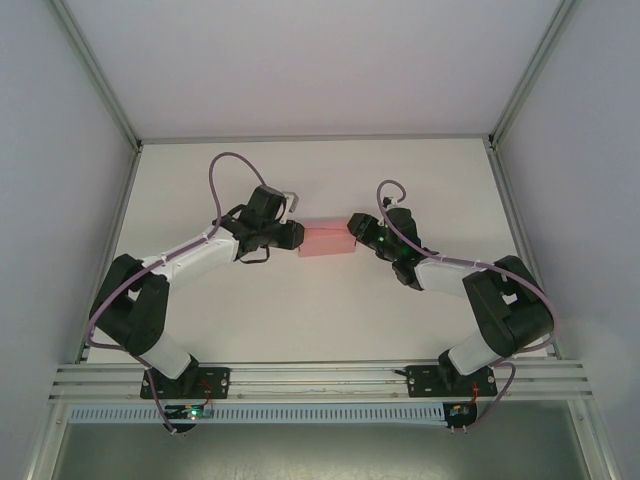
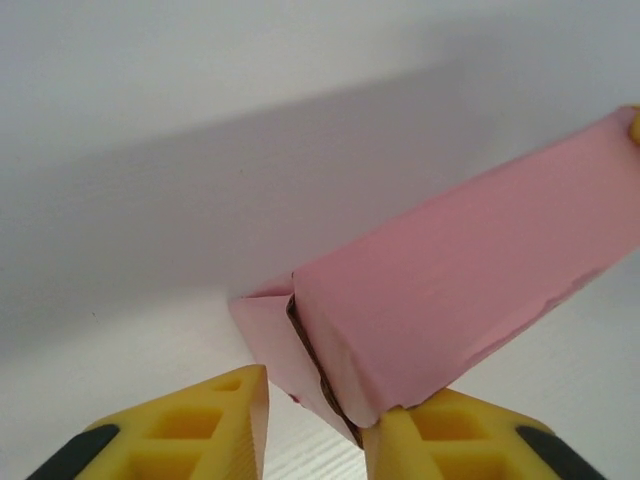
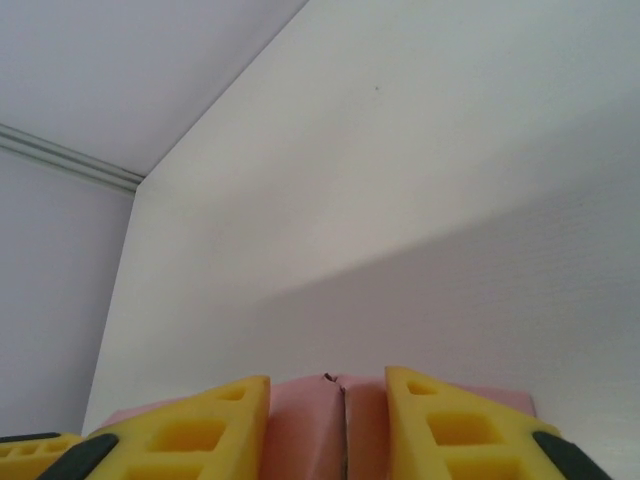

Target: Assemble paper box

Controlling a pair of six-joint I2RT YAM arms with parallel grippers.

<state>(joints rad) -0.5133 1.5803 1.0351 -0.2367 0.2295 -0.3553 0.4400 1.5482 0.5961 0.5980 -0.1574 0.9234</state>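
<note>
The paper box (image 1: 328, 240) is a small pink rectangular box, lying lengthwise between my two grippers at mid-table. My left gripper (image 1: 296, 237) is at its left end. In the left wrist view the box (image 2: 470, 280) runs up to the right, and its loose end flap (image 2: 270, 340) hangs between the spread yellow fingers (image 2: 215, 425). That left gripper (image 2: 315, 430) is open; one finger touches the box's corner, and table shows beside the other. My right gripper (image 1: 357, 233) grips the other end, and the box (image 3: 300, 425) fills the gap between its fingers (image 3: 440, 430).
The white table (image 1: 320, 320) has walls at the back and on both sides, with an aluminium rail (image 1: 320, 378) along the near edge. Purple cables (image 1: 225, 165) loop above both arms. The room in front of and behind the box is bare table.
</note>
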